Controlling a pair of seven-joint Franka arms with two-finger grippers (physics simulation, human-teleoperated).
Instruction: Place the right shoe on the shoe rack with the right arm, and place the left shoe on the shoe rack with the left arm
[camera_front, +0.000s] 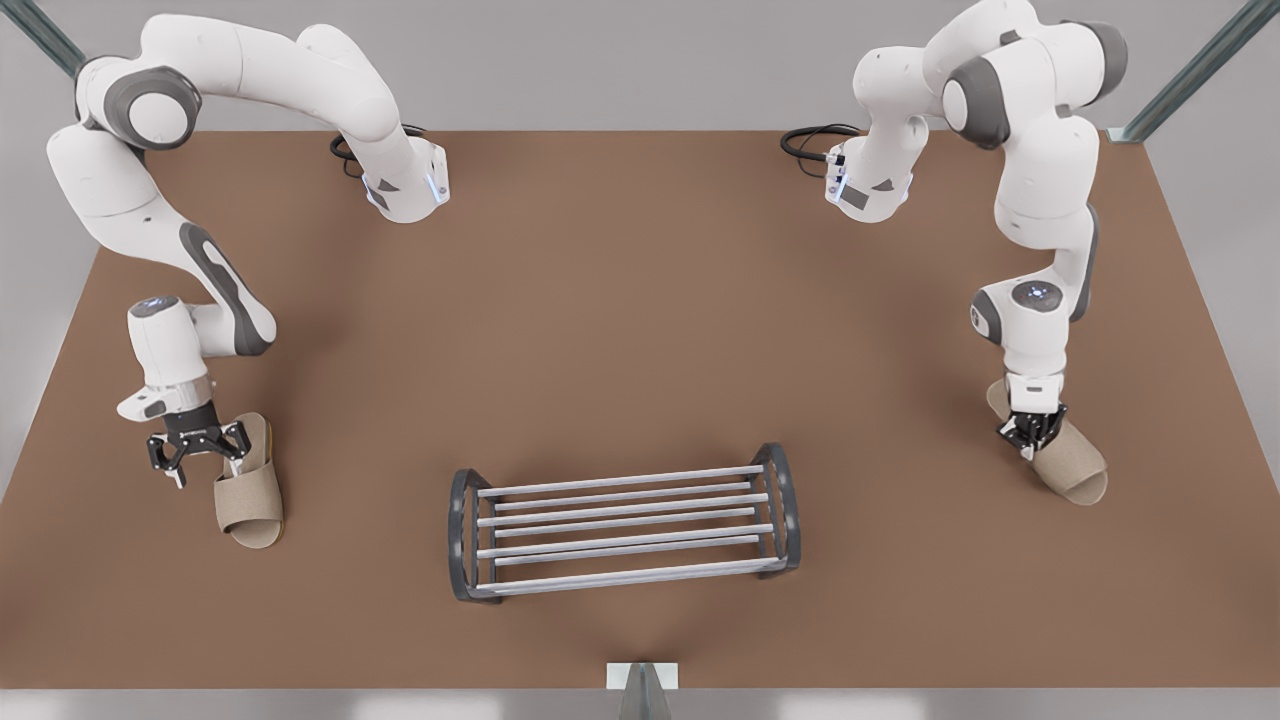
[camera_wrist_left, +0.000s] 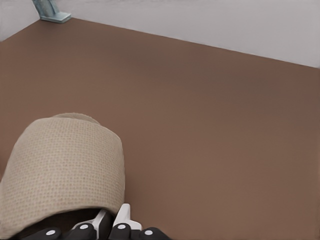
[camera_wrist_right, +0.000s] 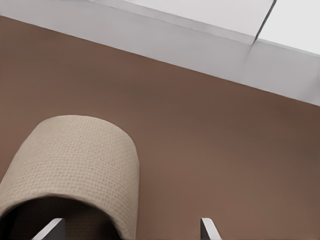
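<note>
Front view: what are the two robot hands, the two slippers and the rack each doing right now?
Left gripper: shut on the band edge of its slipper.
Beige fabric open-toe slipper at the front view's right: flat on the brown table, pinched.
Right gripper: open, fingers astride its slipper's side.
Beige fabric open-toe slipper at the front view's left: flat on the table, not yet pinched.
Pale grey metal-bar shoe rack: upright, no shoe on it.

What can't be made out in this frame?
- Middle of the beige fabric slipper at the front view's right: hidden under the left gripper and its wrist.
- Whether the left gripper actually grips that slipper: cut off by the left wrist view's edge.
- Heel end of the other beige slipper: cut off by the right wrist view's edge, by the open right gripper.
</note>
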